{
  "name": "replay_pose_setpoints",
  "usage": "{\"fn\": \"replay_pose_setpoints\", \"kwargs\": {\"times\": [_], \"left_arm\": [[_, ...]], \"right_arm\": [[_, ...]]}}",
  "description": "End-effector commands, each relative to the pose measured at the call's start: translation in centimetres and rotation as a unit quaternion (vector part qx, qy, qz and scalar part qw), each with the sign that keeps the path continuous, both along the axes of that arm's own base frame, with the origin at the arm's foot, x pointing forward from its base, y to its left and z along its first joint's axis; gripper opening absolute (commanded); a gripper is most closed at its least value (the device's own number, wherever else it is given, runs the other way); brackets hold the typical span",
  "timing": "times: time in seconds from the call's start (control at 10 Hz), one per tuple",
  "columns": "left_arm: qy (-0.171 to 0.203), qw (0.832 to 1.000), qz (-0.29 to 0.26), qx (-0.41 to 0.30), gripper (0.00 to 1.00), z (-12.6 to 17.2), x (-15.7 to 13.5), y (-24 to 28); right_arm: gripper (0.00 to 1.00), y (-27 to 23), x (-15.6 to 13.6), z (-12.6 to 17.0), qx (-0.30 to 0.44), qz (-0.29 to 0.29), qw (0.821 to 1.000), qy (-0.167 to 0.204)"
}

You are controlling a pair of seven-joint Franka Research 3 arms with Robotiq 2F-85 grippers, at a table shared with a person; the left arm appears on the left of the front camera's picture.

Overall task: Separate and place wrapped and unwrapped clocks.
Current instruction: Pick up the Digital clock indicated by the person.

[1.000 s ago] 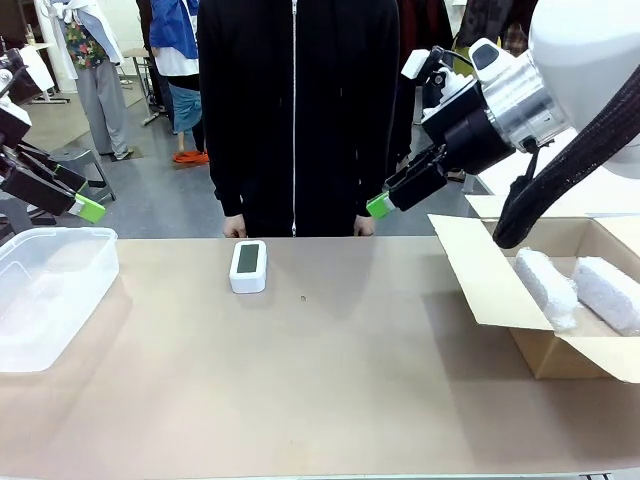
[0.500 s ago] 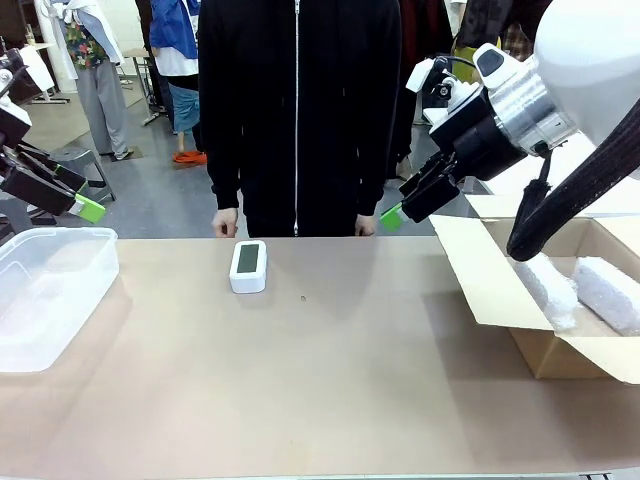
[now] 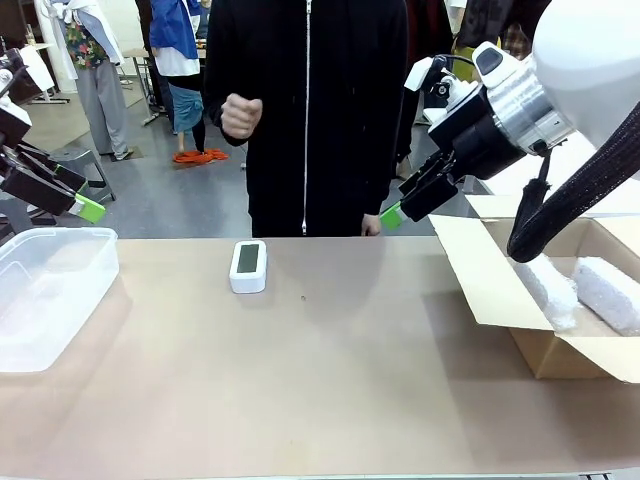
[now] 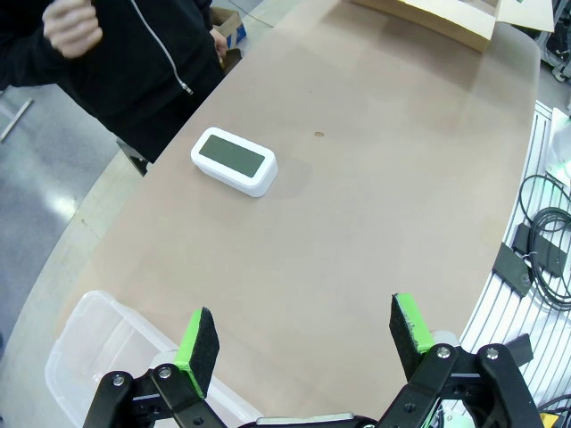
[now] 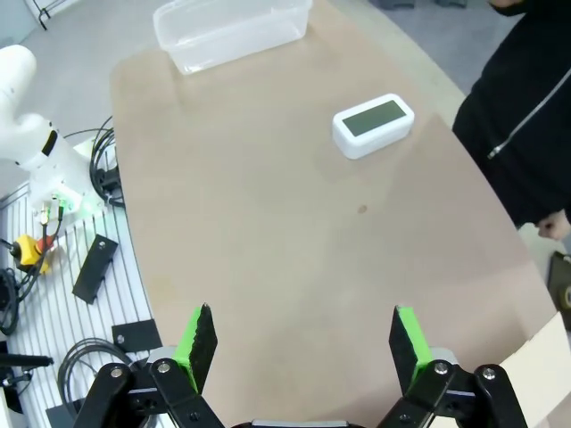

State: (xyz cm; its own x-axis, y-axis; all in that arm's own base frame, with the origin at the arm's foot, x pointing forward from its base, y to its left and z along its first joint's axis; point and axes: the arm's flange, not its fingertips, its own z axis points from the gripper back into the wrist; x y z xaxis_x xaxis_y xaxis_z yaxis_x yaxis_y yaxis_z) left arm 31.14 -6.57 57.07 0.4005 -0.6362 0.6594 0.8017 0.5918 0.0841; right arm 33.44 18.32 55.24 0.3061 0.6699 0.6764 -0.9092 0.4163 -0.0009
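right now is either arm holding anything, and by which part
Nothing is held. The left jaws and the right jaws stand open and empty; the bare clock lies untouched on the table.

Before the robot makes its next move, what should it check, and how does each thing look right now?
1. Clock lies free on the table, screen up: ok.
2. Left gripper open, holding nothing: ok.
3. Right gripper open, holding nothing: ok.
4. Person's hands off the clock: ok. One hand is raised, the other is at the table's far edge.
5. Both bundles lie in the box: ok.
6. Tub has no lid on: ok.
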Motion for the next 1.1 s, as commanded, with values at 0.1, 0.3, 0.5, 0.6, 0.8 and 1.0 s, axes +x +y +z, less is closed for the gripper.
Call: {"fn": "replay_pose_setpoints", "kwargs": {"times": [0.1, 0.3, 0.5, 0.6, 0.8, 1.0], "left_arm": [[-0.001, 1.0, -0.003, -0.007, 1.0, -0.31, 0.07, 0.0], [-0.001, 1.0, -0.003, -0.007, 1.0, -0.31, 0.07, 0.0], [-0.001, 1.0, -0.003, -0.007, 1.0, -0.31, 0.07, 0.0], [-0.001, 1.0, -0.003, -0.007, 1.0, -0.31, 0.07, 0.0], [-0.001, 1.0, -0.003, -0.007, 1.0, -0.31, 0.07, 0.0], [-0.001, 1.0, -0.003, -0.007, 1.0, -0.31, 0.07, 0.0]], "right_arm": [[1.0, -0.12, -0.02, -0.19, 0.004, 0.009, 1.0, 0.004], [1.0, -0.12, -0.02, -0.19, 0.004, 0.009, 1.0, 0.004], [1.0, -0.12, -0.02, -0.19, 0.004, 0.009, 1.0, 0.004], [1.0, -0.12, -0.02, -0.19, 0.004, 0.009, 1.0, 0.004], [1.0, -0.12, -0.02, -0.19, 0.004, 0.009, 1.0, 0.004], [1.0, -0.12, -0.02, -0.19, 0.004, 0.009, 1.0, 0.004]]}}
